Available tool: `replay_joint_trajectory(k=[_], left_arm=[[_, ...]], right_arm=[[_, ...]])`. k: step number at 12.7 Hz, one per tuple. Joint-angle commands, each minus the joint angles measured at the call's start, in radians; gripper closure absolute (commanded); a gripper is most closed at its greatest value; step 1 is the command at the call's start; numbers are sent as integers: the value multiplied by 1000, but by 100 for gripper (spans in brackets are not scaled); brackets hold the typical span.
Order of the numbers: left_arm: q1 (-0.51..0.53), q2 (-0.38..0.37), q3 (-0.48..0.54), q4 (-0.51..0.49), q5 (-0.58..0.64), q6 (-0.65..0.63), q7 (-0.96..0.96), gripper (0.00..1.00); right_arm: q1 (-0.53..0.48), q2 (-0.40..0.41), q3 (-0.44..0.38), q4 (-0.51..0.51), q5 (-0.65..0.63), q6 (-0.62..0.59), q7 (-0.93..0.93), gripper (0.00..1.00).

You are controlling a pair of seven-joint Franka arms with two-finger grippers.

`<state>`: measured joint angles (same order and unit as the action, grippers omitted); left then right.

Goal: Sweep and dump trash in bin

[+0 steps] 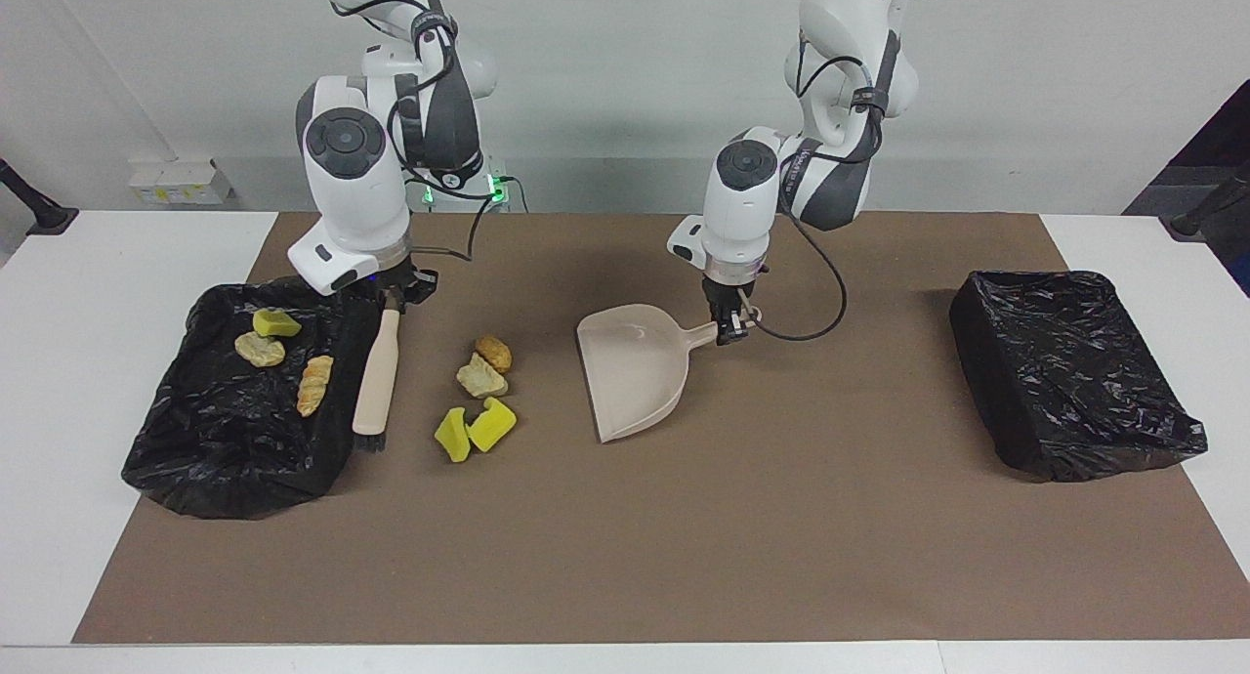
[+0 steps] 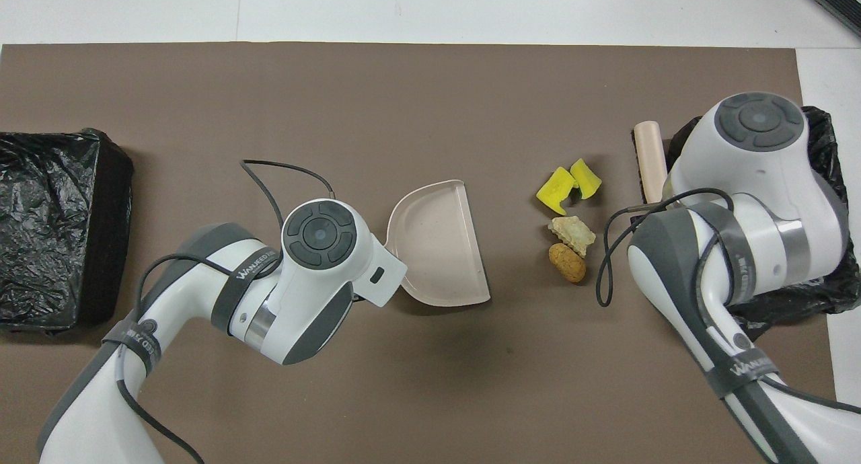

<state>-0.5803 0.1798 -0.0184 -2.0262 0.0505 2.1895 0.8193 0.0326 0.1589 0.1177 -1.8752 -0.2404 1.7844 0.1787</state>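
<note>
The brush (image 1: 377,379) is being clamped by the right gripper (image 1: 391,301), the dustpan (image 1: 633,366) by the left gripper (image 1: 729,332); the trash (image 1: 476,399) risks being scattered past the pan.

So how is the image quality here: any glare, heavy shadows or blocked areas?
Facing view: even, soft light; the crinkled black plastic bin liner shows small highlights, and the beige plastic dustpan casts only a faint shadow. Overhead view: the right arm covers most of the other black-lined bin and part of the beige brush; the yellow foam chunks stay sharp.
</note>
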Motion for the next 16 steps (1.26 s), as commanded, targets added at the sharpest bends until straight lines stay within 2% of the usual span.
replay_joint_trajectory(k=[1, 6, 9, 12, 14, 16], left_arm=[[8, -56, -2, -85, 14, 49, 12, 100], [10, -54, -2, -95, 14, 50, 9, 100], [8, -56, -2, -95, 14, 44, 6, 100], [8, -57, 0, -95, 20, 39, 6, 100], [8, -57, 0, -95, 20, 39, 6, 100], [10, -57, 0, -95, 20, 42, 8, 100]], right_arm=[[13, 11, 11, -30, -1, 32, -10, 100], [101, 100, 20, -22, 127, 49, -109, 100], [176, 93, 22, -27, 321, 61, -159, 100], [214, 87, 25, -28, 591, 64, -268, 100], [233, 85, 27, -6, 667, 41, -256, 100], [218, -8, 10, 8, 642, -41, -193, 100]])
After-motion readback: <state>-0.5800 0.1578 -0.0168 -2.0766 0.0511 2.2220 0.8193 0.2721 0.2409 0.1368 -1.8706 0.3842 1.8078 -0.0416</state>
